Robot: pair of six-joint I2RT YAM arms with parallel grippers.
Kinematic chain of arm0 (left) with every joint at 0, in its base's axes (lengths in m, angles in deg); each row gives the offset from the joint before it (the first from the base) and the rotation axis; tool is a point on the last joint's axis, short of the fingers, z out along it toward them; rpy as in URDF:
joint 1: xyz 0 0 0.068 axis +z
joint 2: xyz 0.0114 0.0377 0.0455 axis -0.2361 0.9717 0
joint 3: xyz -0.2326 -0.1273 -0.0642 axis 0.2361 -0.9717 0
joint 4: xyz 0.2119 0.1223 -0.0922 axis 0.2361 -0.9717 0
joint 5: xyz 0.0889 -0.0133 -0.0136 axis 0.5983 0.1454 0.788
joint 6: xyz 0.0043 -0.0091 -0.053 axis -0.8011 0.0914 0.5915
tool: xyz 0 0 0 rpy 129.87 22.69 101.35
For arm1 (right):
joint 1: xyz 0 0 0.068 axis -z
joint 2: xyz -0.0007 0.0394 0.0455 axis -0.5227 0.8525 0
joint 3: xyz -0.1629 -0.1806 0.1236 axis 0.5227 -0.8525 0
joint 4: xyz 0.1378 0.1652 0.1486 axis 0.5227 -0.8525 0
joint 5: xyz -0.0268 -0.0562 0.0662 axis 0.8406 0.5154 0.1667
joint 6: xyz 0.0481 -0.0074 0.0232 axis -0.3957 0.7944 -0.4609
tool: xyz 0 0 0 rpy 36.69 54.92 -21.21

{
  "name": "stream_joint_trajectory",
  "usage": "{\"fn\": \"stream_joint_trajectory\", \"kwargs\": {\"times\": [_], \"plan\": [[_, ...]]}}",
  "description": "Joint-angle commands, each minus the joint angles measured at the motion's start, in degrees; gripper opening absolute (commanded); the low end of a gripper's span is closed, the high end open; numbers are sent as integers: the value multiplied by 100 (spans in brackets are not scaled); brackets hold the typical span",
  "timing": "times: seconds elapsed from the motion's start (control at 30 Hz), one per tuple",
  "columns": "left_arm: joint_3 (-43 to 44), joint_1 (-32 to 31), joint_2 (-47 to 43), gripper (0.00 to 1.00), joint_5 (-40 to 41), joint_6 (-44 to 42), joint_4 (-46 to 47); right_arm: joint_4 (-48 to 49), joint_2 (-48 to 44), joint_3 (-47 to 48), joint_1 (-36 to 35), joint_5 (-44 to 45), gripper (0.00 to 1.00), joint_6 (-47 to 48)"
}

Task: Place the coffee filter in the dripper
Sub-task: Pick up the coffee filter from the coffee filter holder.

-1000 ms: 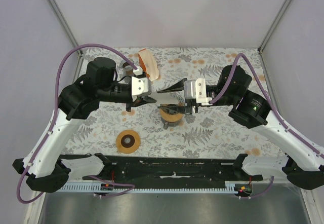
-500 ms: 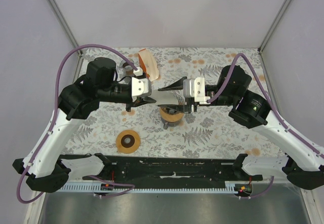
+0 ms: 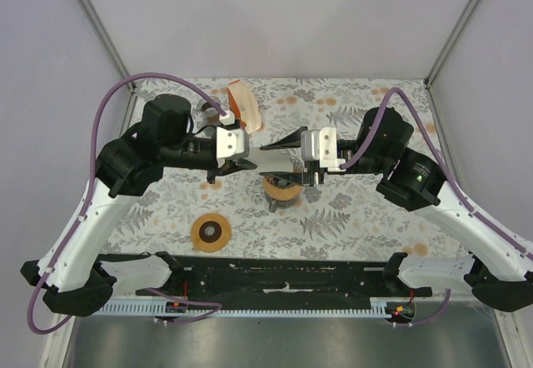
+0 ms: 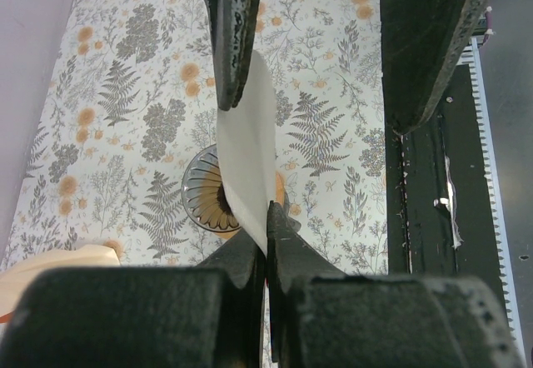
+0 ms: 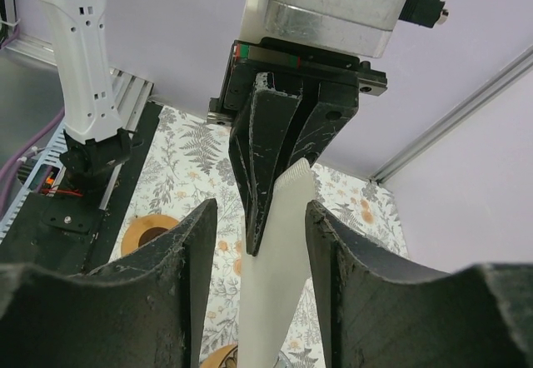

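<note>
The left gripper (image 4: 267,226) is pinching the white coffee filter (image 4: 248,151) by one edge, its jaws pressed together on the paper. The sheet is reaching out past its fingertips toward the right gripper (image 5: 260,218). The right gripper is holding its jaws wide apart, with one finger lying on each side of the filter. The ribbed dripper (image 4: 204,193) is sitting on the floral table (image 4: 108,93) below both sets of fingertips. The filter is hanging over it, and its lower edge is not touching the dripper.
</note>
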Motion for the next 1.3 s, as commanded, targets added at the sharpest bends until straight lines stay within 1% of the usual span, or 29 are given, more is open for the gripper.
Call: {"fn": "stream_joint_trajectory", "kwargs": {"times": [0.0,0.27,0.6,0.73,1.07,1.23,1.27], "plan": [[211,-44,10,2,60,-185,21,-10,-17,158,-43,37,54,-8],[211,-44,1,2,77,-246,-5,-63,-69,149,-43,204,59,53],[211,-52,1,2,60,-246,-5,-63,-52,228,-51,107,60,89],[194,-52,10,2,77,-255,-23,-63,-69,255,-69,107,62,115],[229,-61,18,2,60,-246,-23,-116,-34,255,-104,81,60,124],[229,-61,-16,2,103,-290,-32,-273,-148,289,-113,274,60,150],[238,-61,-34,2,147,-334,-40,-326,-227,290,-96,335,59,124]]}}
